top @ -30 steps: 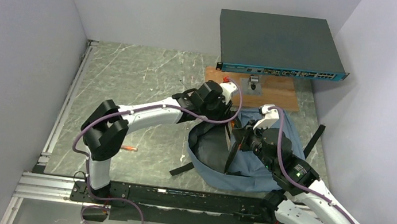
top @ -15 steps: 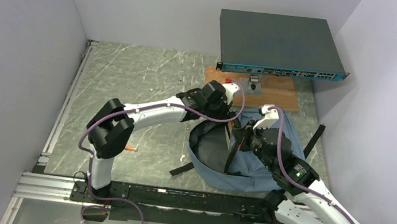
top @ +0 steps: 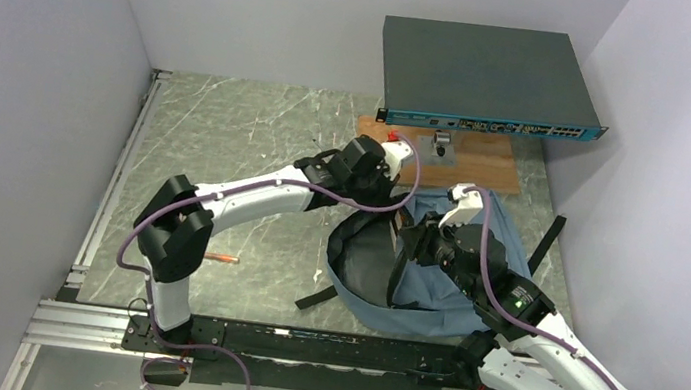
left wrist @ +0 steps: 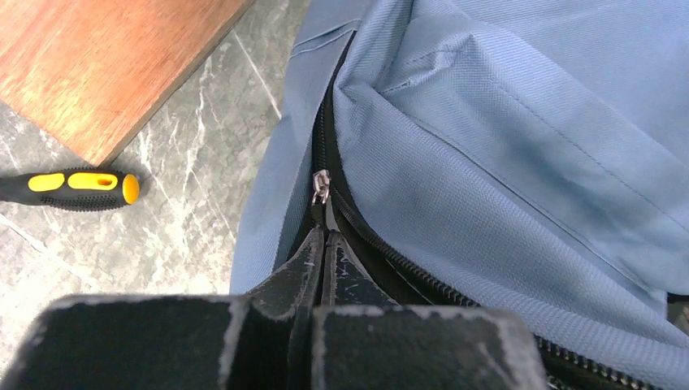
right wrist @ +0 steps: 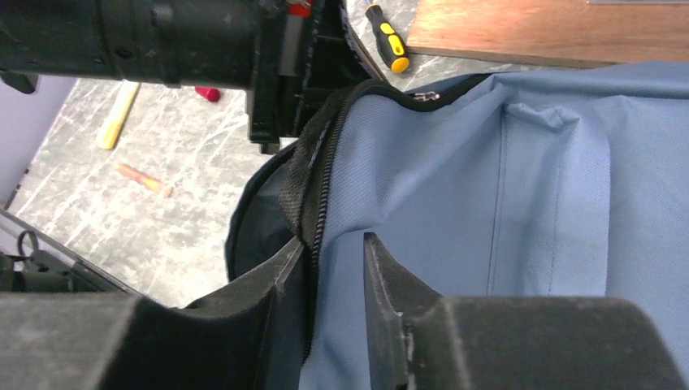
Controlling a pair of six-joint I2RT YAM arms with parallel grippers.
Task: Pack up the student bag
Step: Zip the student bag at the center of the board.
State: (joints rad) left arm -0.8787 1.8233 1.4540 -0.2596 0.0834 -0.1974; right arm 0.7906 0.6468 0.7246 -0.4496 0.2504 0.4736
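Lying right of centre on the table (top: 228, 139), near the wooden board (top: 487, 163), the student bag (top: 434, 297) gapes open; left gripper (left wrist: 325, 237) fully closed at its zipper (left wrist: 319, 146), grip on fabric indeterminate; right gripper (right wrist: 333, 244) slightly parted astride the opening's rim.

White arms (top: 251, 190), black joints (top: 179, 239), purple cables (top: 488, 239).

No legible text, label, brand, number or sign appears in any view; the markings on the front panel of the grey box (top: 487, 72) are too small to read.
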